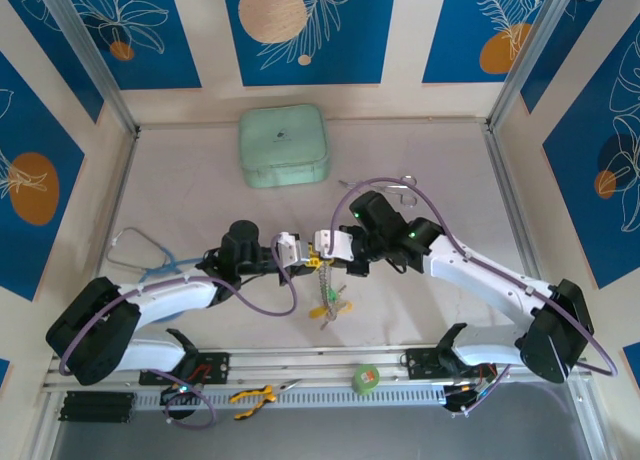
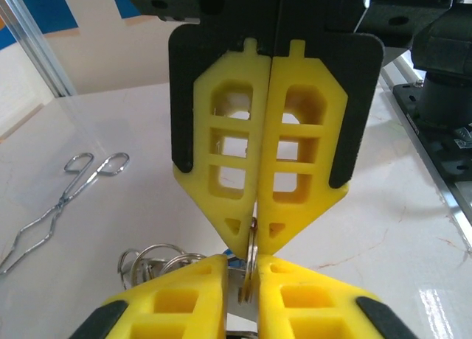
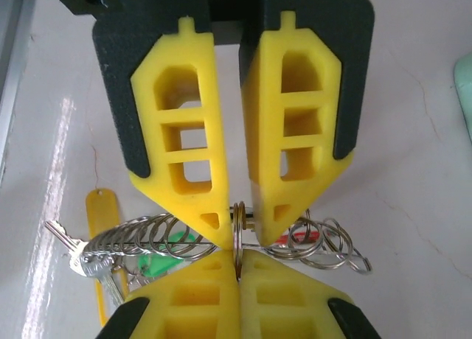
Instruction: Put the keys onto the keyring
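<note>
My two grippers meet tip to tip above the table's middle, the left gripper [image 1: 298, 250] facing the right gripper [image 1: 326, 244]. A small silvery split ring [image 3: 238, 228] stands edge-on between both pairs of yellow fingers. The right gripper [image 3: 238, 255] is shut on that ring. The left gripper [image 2: 242, 264] is closing on the same ring [image 2: 252, 258] and a flat key blade [image 2: 237, 287] beside it. The keyring [image 3: 184, 243] shows as a thin wire strung with several small rings. Keys [image 3: 80, 254] and green [image 3: 158, 261], red [image 3: 295, 239] and yellow [image 3: 101, 217] tags hang from it. The bunch [image 1: 330, 300] dangles below the grippers.
Silver forceps [image 1: 400, 185] [image 2: 66, 195] lie behind the right arm. A mint-green case [image 1: 284, 146] sits at the back. A green tape roll [image 1: 366, 378] and yellow-handled pliers [image 1: 252, 395] rest on the front rail. A blue wire loop [image 1: 140, 248] lies at the left.
</note>
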`<state>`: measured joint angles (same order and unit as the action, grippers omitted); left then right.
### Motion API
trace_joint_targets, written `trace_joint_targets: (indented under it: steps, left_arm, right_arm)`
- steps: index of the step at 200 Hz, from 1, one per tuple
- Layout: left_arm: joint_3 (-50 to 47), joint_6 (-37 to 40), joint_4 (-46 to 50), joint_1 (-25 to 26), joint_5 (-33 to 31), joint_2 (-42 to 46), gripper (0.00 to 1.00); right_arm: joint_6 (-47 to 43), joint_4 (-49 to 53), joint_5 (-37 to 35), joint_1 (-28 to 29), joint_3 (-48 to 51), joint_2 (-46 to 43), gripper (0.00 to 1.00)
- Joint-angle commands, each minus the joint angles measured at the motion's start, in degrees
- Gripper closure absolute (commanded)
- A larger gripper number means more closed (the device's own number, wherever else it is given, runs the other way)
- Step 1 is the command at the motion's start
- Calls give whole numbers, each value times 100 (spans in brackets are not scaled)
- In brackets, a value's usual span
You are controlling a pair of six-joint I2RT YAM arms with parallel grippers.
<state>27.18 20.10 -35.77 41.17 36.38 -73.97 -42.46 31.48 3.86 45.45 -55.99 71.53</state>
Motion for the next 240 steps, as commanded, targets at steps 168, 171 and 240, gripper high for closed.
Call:
trace_joint_targets:
  steps: [168, 171, 240]
  left_arm:
    - [-382, -894, -1793, 39, 414, -152, 100]
    - [-380, -897, -1790, 37, 428, -146, 100]
    - [-258, -1318, -2471, 36, 541, -342, 100]
  right_arm:
    - [680, -1213, 871, -537, 1129, -860, 90]
    - [674, -1207, 871, -537, 1133, -860, 91]
    - [573, -1252, 680, -390, 1107, -602, 95]
